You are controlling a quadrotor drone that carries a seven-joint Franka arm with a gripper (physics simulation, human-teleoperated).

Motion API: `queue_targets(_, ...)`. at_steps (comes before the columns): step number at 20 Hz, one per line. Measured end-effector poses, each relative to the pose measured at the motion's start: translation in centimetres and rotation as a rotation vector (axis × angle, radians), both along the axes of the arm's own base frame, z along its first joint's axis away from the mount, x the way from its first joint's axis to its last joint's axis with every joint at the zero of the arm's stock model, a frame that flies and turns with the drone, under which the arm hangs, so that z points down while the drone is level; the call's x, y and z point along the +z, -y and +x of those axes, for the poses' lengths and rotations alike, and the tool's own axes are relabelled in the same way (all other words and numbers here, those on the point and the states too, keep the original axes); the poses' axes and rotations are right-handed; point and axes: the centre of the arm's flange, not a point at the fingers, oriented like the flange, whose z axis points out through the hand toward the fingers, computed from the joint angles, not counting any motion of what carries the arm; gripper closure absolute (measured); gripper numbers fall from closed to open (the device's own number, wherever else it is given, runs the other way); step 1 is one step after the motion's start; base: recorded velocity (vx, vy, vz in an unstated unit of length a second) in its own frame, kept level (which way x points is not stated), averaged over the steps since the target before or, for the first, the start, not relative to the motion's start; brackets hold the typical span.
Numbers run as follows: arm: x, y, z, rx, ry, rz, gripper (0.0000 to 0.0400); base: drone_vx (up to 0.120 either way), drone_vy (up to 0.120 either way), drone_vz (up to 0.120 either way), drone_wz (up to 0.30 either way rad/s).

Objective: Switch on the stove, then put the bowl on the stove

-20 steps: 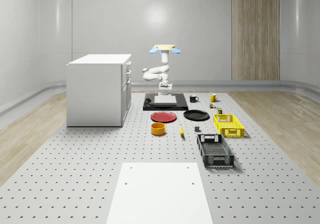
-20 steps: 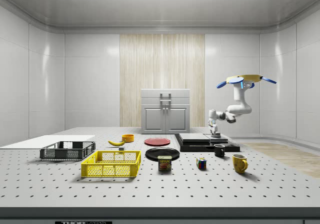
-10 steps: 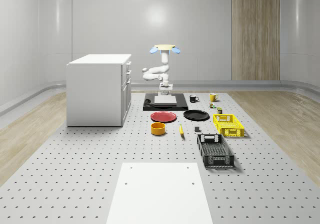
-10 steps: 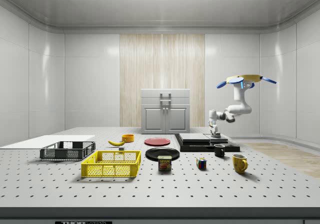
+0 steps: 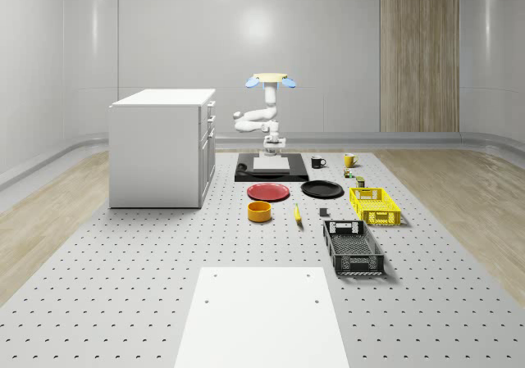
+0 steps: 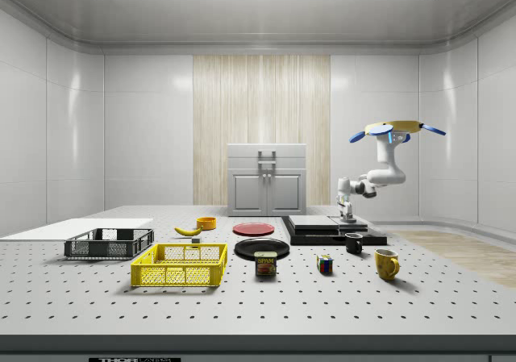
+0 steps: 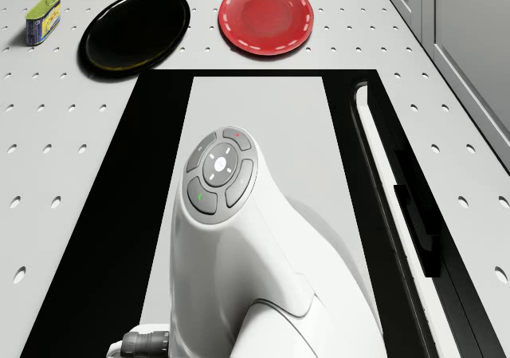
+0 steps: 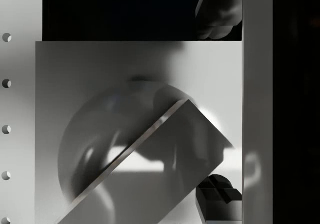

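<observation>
Table unchanged; gripper (image 6: pixel 348 214) slightly lower above stove (image 5: pixel 271 170)

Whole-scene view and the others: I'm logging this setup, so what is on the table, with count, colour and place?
stove: 1, black with grey top, beside the cabinet
cabinet: 1, white, whole-scene view's left
bowl: 1, orange, before the red plate
plates: 2, red, black, before the stove
banana: 1, yellow, right of the bowl
crates: 2, yellow, black
mugs: 2, black, yellow
can: 1
cube: 1, multicoloured
drone: 1, hovers over the stove
gripper: 1, white, just above the stove
</observation>
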Motion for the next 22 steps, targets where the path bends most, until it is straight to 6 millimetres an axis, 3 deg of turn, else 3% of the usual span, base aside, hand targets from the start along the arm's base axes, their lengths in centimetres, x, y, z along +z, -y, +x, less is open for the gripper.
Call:
queue_targets(7, 0.0, 2.7, 0.0, 0.002, 0.0, 0.0, 0.0, 0.0, 0.0, 0.0, 0.0)
queue_targets(12, 0.0, 3.5, 0.0, 0.002, 0.0, 0.0, 0.0, 0.0, 0.0, 0.0, 0.0)
queue_targets(22, 0.0, 0.1, 0.0, 0.002, 0.0, 0.0, 0.0, 0.0, 0.0, 0.0, 0.0)
